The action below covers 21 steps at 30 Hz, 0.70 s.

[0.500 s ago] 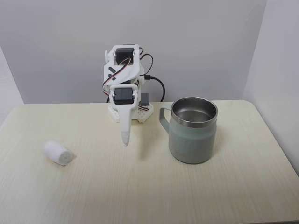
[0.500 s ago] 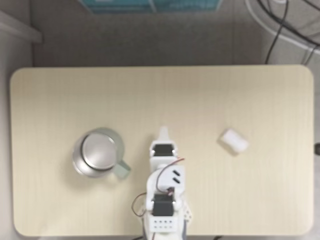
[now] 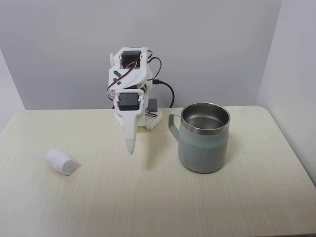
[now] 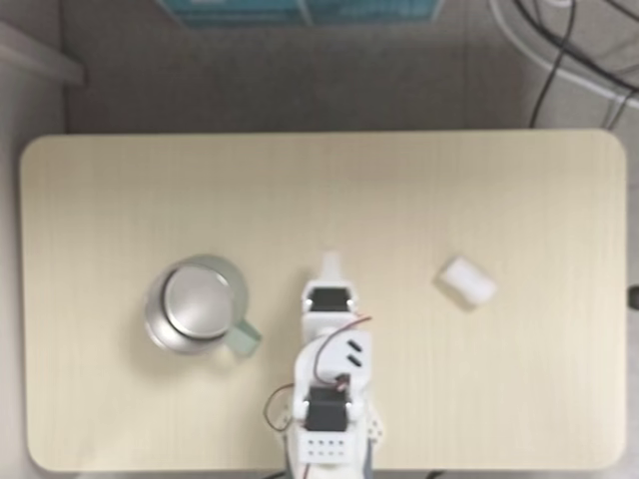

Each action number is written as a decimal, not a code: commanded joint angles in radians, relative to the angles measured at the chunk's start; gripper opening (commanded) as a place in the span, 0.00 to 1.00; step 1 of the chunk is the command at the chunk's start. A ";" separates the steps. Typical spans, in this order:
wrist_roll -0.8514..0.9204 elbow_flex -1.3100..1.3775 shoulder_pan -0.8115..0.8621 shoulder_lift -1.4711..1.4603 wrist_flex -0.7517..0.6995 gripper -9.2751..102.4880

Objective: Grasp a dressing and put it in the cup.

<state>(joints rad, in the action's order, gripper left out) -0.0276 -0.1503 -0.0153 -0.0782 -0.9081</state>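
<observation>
The dressing (image 3: 61, 162), a small white gauze roll, lies on the table at the left of one fixed view, and at the right in the top-down fixed view (image 4: 467, 281). The cup (image 3: 204, 137), a pale green mug with a steel inside, stands to the right of the arm, its handle toward the arm; from above the cup (image 4: 196, 304) is at the left. My gripper (image 3: 130, 147) (image 4: 328, 263) hangs point-down above the table between them, shut and holding nothing, well apart from both.
The white arm base (image 3: 138, 118) stands at the table's rear middle with wires behind it. Pale walls close off the back and right side. Cables (image 4: 559, 50) lie on the floor beyond the table.
The gripper has shifted slightly toward the dressing's side; the dressing and cup have not moved.
</observation>
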 commanded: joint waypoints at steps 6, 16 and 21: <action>-0.038 -0.011 0.009 -0.009 -0.006 0.08; -0.101 -0.287 0.143 0.051 -0.133 0.08; -0.176 -0.586 0.275 0.397 -0.193 0.15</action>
<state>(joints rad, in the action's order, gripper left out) -0.1611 -0.5446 0.1871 0.1304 -1.0661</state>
